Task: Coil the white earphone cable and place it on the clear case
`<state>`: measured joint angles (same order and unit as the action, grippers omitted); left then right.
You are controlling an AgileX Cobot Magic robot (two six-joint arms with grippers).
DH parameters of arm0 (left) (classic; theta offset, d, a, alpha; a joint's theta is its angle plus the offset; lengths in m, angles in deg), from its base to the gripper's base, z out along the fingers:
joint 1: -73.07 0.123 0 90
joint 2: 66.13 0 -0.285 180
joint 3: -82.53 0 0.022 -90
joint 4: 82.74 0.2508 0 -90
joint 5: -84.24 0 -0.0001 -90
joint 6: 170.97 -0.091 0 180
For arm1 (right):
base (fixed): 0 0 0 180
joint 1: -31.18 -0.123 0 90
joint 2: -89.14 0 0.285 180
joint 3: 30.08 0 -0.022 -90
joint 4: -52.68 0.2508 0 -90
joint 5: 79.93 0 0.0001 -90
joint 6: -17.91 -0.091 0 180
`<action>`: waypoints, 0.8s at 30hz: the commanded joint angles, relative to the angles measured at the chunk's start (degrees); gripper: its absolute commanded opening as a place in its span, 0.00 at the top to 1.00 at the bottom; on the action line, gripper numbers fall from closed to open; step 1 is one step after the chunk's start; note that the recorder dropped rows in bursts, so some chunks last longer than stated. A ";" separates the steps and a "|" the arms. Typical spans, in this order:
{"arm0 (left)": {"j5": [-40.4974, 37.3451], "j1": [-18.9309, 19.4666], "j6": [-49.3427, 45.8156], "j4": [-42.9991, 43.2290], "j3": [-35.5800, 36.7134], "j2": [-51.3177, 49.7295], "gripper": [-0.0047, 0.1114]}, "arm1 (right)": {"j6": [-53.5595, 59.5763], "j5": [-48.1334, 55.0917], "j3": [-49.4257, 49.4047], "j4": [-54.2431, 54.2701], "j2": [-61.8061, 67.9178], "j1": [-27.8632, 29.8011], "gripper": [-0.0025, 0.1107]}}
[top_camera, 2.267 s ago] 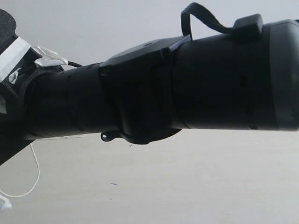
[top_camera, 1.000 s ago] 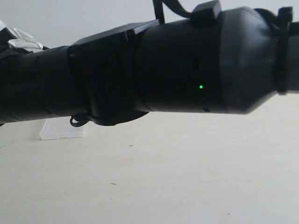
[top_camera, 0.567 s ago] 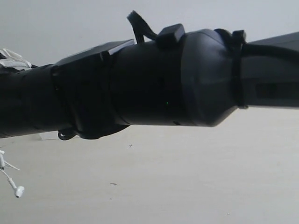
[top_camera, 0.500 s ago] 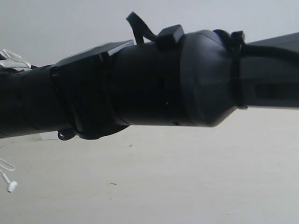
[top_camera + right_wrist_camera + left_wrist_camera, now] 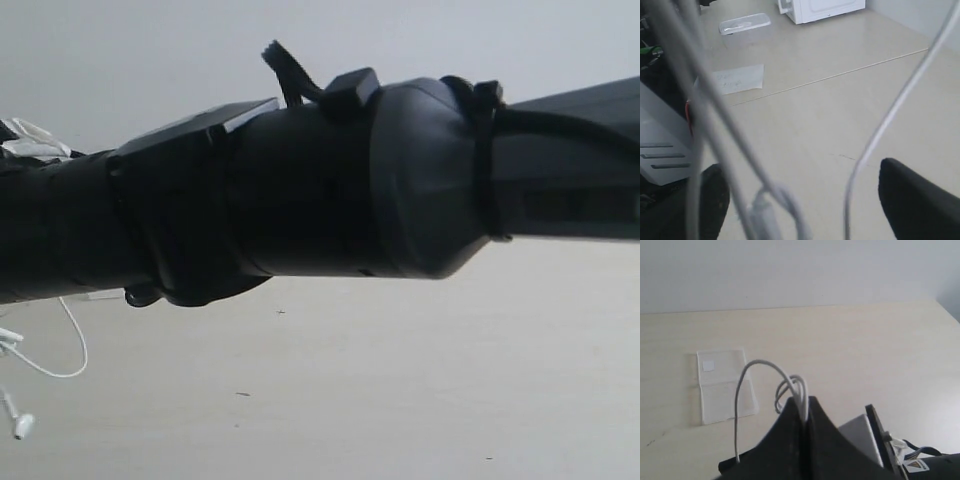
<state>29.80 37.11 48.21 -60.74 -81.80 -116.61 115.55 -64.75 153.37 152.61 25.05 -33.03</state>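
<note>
Pinches the cable (image 5: 760,361) in the left gripper (image 5: 804,407), jaws pressed together on a small bunch of white loops. Carries those loops as arches rising above the black fingertips, with one longer strand curving out and dropping down alongside the gripper's body. Holds the bunch in the air over the table (image 5: 865,350), clear of the pale wood. Has the case (image 5: 724,386) lying flat and open on the table beyond that gripper, towards the far edge, two clear halves side by side. Crosses the case with the long strand as seen from the left wrist; cannot tell whether touching. Spreads the right gripper (image 5: 805,200) wide, with a dark finger (image 5: 920,210) at each side of its wrist view and blurred white strands hanging between the two. Closes on none of those strands, as far as can be told. Fills the outside view with a black arm (image 5: 330,190) stretched across the whole width, hiding both grippers and nearly all of the case. Dangles, below that arm at the left, a thin loop of cable and one earbud (image 5: 20,425) at the end of a strand. Cannot tell whether hanging just above the table or resting on it.
</note>
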 commanded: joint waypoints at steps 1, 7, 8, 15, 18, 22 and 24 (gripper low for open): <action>-0.90 0.12 -1.03 1.83 0.17 0.00 0.96 | -3.42 3.66 0.33 0.02 -0.07 -0.13 0.30; -4.96 0.12 -1.26 5.00 0.17 0.12 0.96 | -5.33 4.32 0.23 0.02 -1.23 -0.13 0.30; -4.96 0.12 -1.26 5.19 0.17 0.12 0.96 | -6.37 4.61 0.23 0.02 -1.47 -0.13 0.30; -5.29 0.12 -1.14 6.29 0.17 0.12 0.96 | -18.61 4.63 0.23 -13.82 -2.79 -0.13 0.30; -7.69 0.12 -1.14 8.12 0.17 0.12 0.96 | -18.88 4.63 0.23 -13.95 -2.79 -0.13 0.30; -11.58 0.12 -0.93 11.01 0.17 0.12 0.96 | -19.13 4.63 0.23 -13.95 -2.79 -0.13 0.30; -13.13 0.12 -0.93 12.19 0.17 0.12 0.96 | -19.49 4.63 0.23 -13.95 -2.79 -0.13 0.30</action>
<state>18.96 37.11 47.22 -50.84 -81.80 -116.61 96.56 -60.57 153.37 139.24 23.03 -33.03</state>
